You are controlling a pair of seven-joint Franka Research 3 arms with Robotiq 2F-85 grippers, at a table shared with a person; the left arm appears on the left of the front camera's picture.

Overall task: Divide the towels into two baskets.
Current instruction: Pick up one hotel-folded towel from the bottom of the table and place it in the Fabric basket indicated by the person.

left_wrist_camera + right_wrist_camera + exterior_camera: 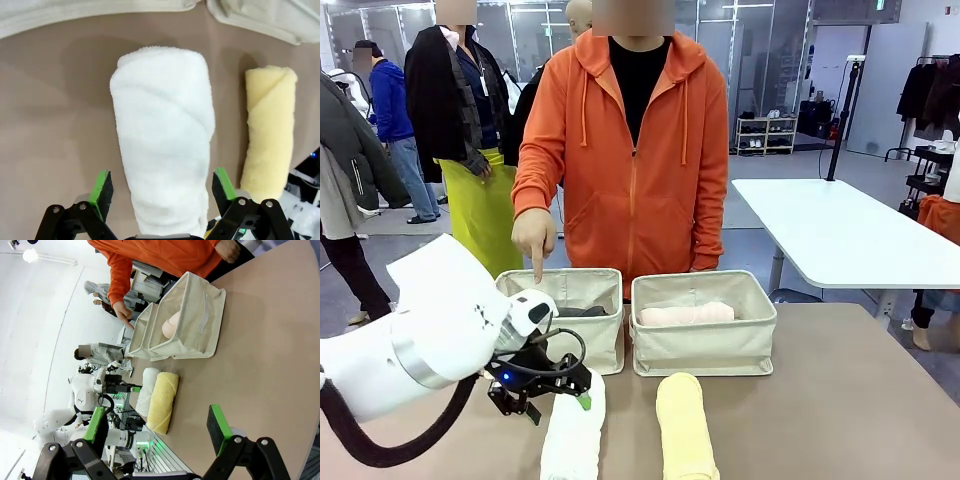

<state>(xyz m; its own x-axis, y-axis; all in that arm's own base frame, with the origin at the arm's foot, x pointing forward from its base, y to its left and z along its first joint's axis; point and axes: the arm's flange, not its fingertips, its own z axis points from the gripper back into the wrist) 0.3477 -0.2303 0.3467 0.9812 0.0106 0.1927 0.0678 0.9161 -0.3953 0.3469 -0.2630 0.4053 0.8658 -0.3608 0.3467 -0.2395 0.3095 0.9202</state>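
**White towel straddled by the open left gripper**

Front view: the left arm is bent in from the left side. The left gripper [560, 398] is poised low over the near end of the rolled white terry towel [572, 437]. That towel lies on the brown table [840, 400], beside the rolled pale yellow terry towel [685, 428]. Behind them, two cream canvas baskets are set side by side. A rolled dark grey towel [582, 312] is seen in the left basket [605, 345], and a rolled pale pink towel [685, 314] in the right basket [705, 348]. A person's hand [534, 235] is held over the left basket's far rim, index finger pointed down.

Left wrist view: the jaws are shown spread wide, one green pad on either side of the white towel. Nothing is squeezed.

Right wrist view: the right gripper [157, 417] is held over bare table, well apart from the towels, with its jaws spread and empty. The picture is rolled sideways. The pink towel's end is seen inside its basket.
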